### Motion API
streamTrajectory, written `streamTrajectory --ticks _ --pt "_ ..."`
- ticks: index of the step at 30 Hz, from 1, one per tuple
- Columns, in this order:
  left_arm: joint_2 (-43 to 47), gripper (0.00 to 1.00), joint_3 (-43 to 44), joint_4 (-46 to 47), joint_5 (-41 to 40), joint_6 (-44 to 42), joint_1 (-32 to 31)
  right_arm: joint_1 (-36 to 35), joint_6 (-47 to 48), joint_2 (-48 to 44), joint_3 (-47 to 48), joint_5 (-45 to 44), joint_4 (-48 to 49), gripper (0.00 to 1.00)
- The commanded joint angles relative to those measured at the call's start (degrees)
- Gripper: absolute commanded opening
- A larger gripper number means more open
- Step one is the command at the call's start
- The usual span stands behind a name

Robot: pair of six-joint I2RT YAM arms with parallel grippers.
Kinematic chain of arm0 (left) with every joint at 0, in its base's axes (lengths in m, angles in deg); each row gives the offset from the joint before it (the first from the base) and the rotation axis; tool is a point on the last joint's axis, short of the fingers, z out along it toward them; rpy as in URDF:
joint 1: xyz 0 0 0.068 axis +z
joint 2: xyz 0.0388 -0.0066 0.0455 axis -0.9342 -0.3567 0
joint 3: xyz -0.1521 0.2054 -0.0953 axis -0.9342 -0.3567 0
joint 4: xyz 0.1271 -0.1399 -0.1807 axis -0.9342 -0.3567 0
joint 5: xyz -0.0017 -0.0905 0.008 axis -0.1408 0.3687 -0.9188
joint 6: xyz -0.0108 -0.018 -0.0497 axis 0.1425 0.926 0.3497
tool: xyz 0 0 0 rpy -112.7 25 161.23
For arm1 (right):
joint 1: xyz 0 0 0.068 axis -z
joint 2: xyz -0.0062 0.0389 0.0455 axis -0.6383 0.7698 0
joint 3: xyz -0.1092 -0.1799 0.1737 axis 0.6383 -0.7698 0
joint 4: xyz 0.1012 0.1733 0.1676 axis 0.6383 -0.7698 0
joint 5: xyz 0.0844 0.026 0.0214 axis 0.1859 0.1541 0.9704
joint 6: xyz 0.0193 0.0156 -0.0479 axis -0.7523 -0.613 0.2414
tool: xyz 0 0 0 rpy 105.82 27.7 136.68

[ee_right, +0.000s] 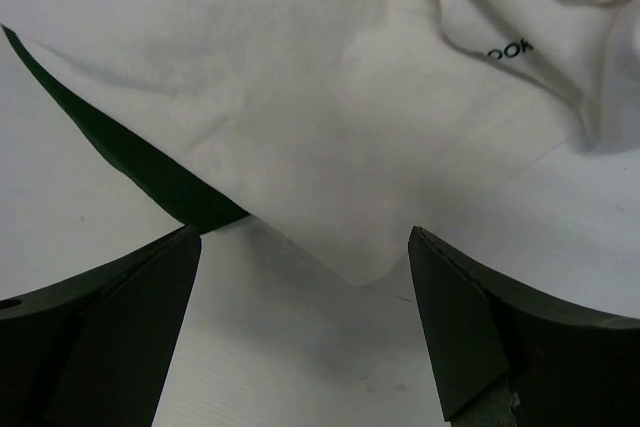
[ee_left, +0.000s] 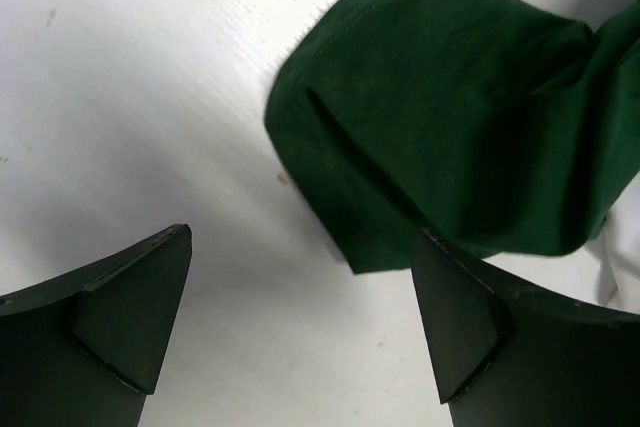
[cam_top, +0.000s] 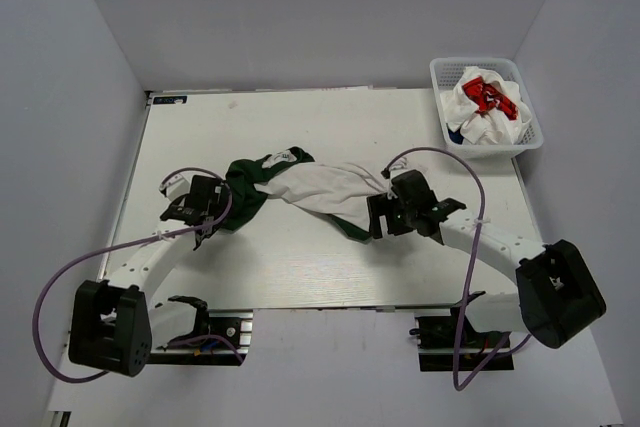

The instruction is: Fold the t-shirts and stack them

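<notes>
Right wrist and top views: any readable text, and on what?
"OOK": black letters on the white and green shirt, the rest lost in a fold.
Red-printed shirt in the basket: print too small to read.
Dark label at the table's far left corner: too small to read.

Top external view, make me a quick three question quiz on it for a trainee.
1. True or false: the green and white t-shirt lies neatly folded.
2. Where is the red-printed t-shirt? A, in the mesh basket; B, draped over an arm; C, on the floor.
3. Fill in: the fingers of the left gripper and right gripper are ___.
Key: 1 false, it is crumpled; 2 A; 3 open.
</notes>
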Motion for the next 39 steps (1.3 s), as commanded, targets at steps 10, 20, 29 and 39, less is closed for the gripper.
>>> streamTrajectory --ticks 10,20,29,39 --pt "-17.6 1.0 5.3 9.3 1.9 -2.6 0.3 -3.6 1.7 8.5 3.0 -5.1 -3.1 0.9" --pt "-22.2 0.0 6.6 15.1 8.4 -8.7 0.3 -3.7 -3.1 10.2 7.1 -8.2 -7.1 0.0" --pt "0.1 0.0 15.0 13.6 8.8 -14.1 -0.7 -3.7 -5.2 -7.9 13.8 -12.6 -10.6 0.0" --pt "15.7 0.0 38.0 6.5 4.1 -18.2 -0.7 -3.5 -3.6 -20.0 35.1 -31.1 -16.8 0.0"
